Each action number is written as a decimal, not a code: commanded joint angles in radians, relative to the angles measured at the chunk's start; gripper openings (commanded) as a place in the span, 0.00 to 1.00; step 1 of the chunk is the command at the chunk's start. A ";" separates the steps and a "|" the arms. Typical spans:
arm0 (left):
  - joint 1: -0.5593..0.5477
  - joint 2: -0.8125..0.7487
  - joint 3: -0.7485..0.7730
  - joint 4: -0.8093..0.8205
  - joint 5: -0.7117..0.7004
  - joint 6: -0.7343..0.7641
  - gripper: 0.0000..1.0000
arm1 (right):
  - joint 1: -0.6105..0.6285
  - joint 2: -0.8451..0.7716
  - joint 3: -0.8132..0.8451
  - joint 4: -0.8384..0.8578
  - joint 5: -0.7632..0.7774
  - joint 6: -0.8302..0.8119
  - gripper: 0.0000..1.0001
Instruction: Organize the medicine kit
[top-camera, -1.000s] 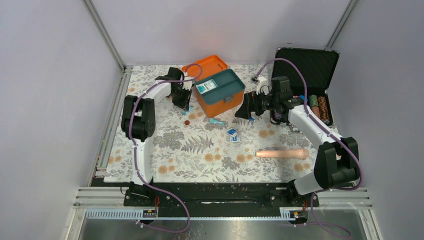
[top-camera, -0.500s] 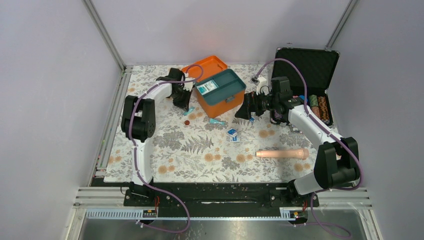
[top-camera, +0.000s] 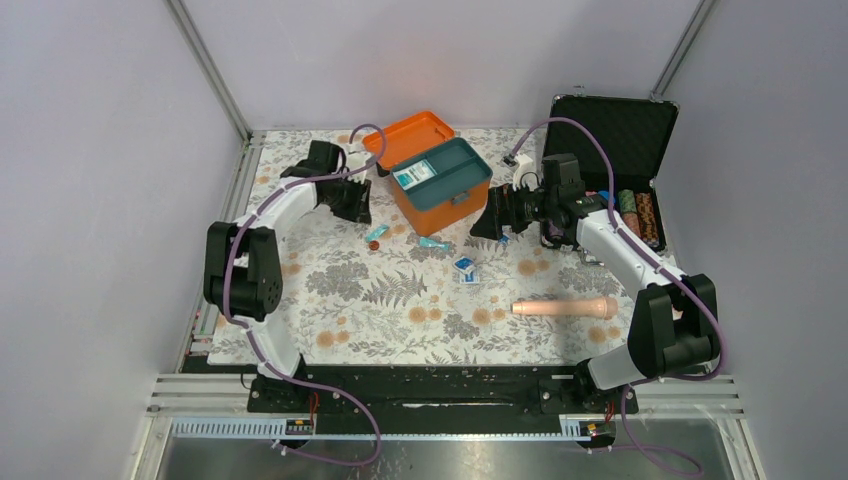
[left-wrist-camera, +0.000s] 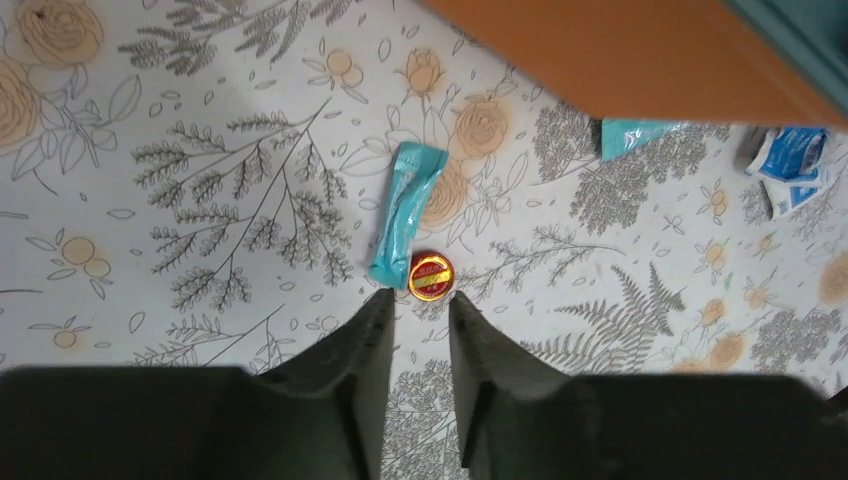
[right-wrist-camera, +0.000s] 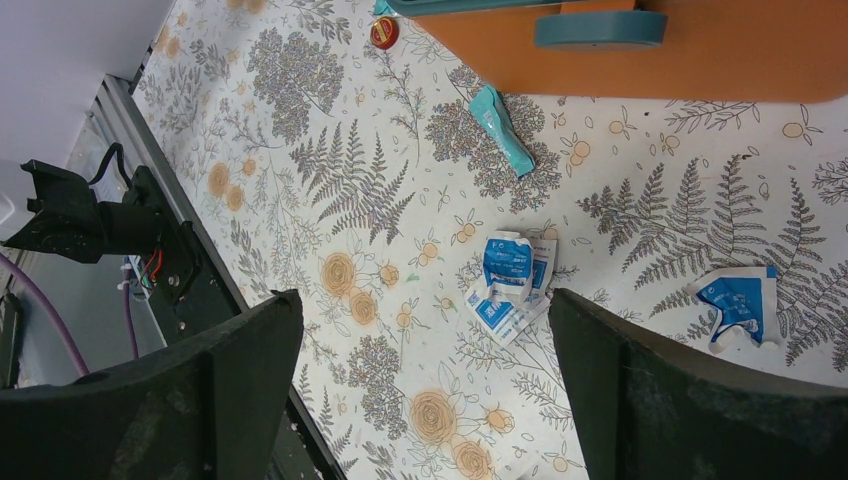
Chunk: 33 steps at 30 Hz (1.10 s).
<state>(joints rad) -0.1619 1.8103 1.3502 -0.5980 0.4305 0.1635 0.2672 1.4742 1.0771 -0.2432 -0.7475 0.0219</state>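
Left end effector (left-wrist-camera: 420, 297) back; packet (top-camera: 413, 175) in kit (top-camera: 440, 212)

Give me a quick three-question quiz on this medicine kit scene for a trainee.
1. True or false: the right gripper is clamped on a packet.
2. In the left wrist view, what lies right beside the red tin? A) teal sachet B) bandage roll C) scissors
3. Fill in: the orange box has its lid ____.
Key: 1 false, its jaws stand wide and empty; 2 A; 3 open.
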 joint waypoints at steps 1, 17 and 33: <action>-0.031 -0.015 -0.007 0.092 -0.069 0.021 0.42 | -0.003 -0.008 0.020 0.007 -0.002 -0.016 0.99; -0.123 0.144 0.064 0.035 -0.151 0.320 0.40 | -0.003 -0.021 0.007 0.005 0.008 -0.017 0.99; -0.151 0.170 0.019 0.087 -0.234 0.264 0.00 | -0.003 0.021 0.039 0.006 0.008 -0.028 0.99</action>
<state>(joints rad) -0.3115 1.9965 1.3941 -0.5213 0.2359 0.4313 0.2672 1.4803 1.0779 -0.2432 -0.7437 0.0143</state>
